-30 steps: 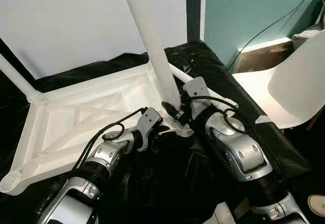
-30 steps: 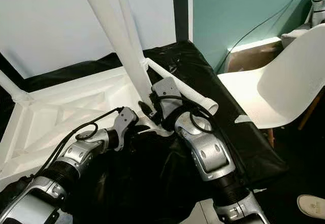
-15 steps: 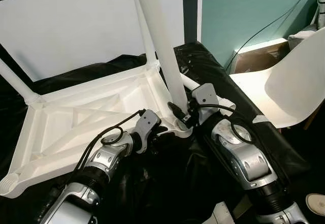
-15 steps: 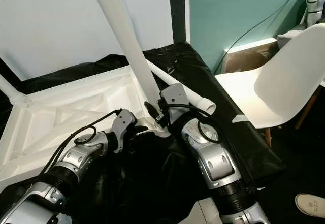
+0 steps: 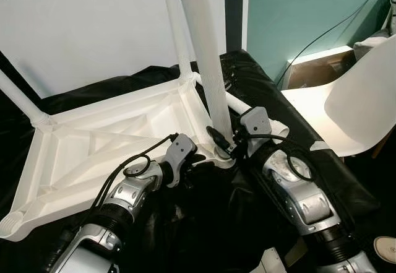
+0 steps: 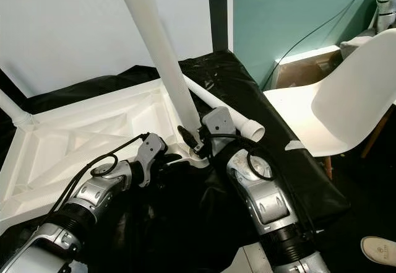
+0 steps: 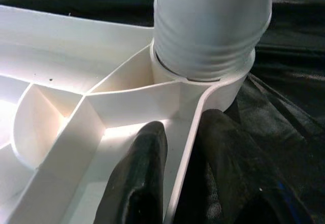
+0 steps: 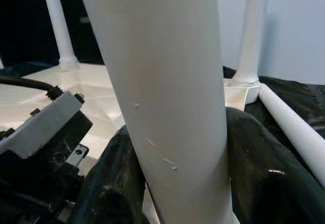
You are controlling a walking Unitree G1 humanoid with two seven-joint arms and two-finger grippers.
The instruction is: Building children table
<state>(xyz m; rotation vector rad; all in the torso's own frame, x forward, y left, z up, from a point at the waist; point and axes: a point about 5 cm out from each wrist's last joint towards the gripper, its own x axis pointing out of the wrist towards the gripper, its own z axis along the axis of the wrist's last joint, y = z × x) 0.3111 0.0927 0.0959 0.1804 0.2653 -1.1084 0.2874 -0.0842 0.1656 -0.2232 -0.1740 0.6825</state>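
1. The upturned table top (image 5: 93, 143) lies on the black-covered surface (image 5: 291, 130); the left gripper (image 7: 177, 183) pinches its rim beside the near right corner socket.
2. The right gripper (image 8: 177, 183) clamps the leg (image 5: 207, 62) standing in that socket (image 7: 223, 82).
3. Next, probably, twisting the leg home while the left steadies the frame.

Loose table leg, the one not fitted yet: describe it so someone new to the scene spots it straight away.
Start at the upturned white tabletop on the black sheet. Follow its edge to the corner where the right gripper clamps a standing leg. Just beyond, towards the white chair, the loose leg lies flat on the sheet, while the others stand upright in corner sockets.
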